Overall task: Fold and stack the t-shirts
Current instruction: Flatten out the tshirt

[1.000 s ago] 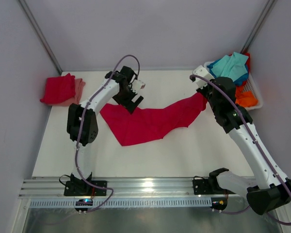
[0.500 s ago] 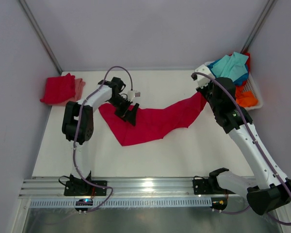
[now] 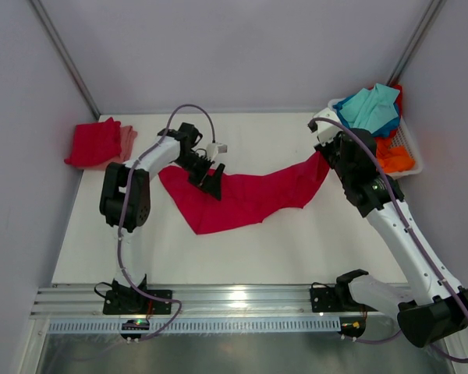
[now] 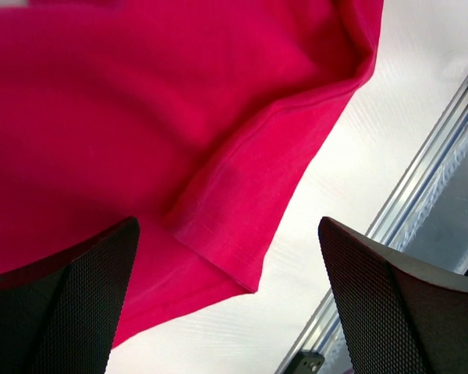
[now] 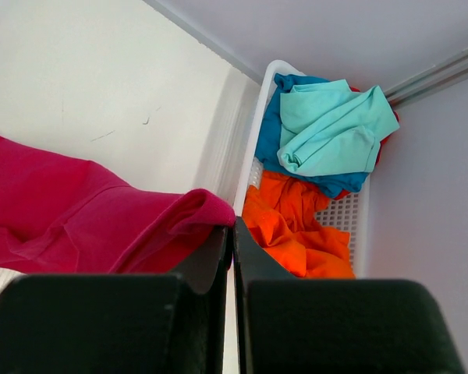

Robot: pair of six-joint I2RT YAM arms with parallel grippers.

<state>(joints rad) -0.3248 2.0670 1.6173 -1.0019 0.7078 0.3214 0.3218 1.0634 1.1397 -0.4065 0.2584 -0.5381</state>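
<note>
A crimson t-shirt [image 3: 242, 199] lies stretched across the middle of the table. Its right end rises to my right gripper [image 3: 321, 156], which is shut on a fold of it [image 5: 195, 210] beside the basket. My left gripper [image 3: 210, 181] hangs open low over the shirt's left part. In the left wrist view a hemmed corner of the shirt [image 4: 242, 234] lies between the wide-apart fingers [image 4: 70, 304]. A folded crimson t-shirt [image 3: 93, 142] rests on a pink one [image 3: 128, 139] at the back left.
A white basket [image 3: 409, 148] at the back right holds teal [image 5: 327, 125], blue [image 5: 271, 132] and orange [image 5: 296, 234] t-shirts. An aluminium rail [image 3: 242, 300] runs along the table's near edge. Grey walls close in left, right and back.
My left gripper has come down and slightly toward the front, onto the shirt's left part, staying open. The right gripper has stayed almost in place with the shirt's end.
</note>
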